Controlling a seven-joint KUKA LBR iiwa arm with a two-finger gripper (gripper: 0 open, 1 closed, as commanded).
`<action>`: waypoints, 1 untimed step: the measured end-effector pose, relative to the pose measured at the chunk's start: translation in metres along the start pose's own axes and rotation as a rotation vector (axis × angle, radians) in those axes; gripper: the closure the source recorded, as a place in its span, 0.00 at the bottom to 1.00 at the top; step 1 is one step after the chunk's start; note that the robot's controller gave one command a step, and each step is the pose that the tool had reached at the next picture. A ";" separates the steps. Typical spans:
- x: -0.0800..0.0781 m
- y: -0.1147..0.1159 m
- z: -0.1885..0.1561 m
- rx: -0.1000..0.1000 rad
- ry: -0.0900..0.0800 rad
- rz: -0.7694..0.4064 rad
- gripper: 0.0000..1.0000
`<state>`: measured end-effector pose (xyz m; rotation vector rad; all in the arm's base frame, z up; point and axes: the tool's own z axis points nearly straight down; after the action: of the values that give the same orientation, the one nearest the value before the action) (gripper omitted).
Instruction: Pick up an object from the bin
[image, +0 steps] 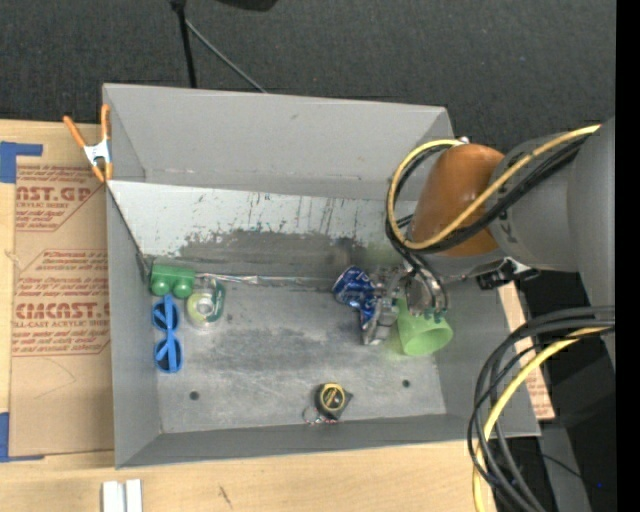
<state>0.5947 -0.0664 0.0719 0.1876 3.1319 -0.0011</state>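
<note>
My gripper (398, 303) is down near the bin floor at the right side, below the orange wrist cover. A crumpled blue shiny wrapper (352, 287) lies right against its left side. A light green plastic cup (424, 334) lies tipped on its side just below and to the right of the gripper, touching or nearly touching it. Whether either thing is gripped I cannot make out.
At the bin's left lie a green two-ball toy (170, 282), a clear tape roll (204, 303) and a blue glasses-shaped piece (167, 336). A small round black and yellow thing (331, 398) sits near the front wall. The arm and its cables cover the right side.
</note>
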 end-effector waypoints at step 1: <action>0.006 -0.047 -0.078 0.002 -0.006 0.019 1.00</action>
<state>0.5827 -0.1120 0.1495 0.2173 3.1240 -0.0051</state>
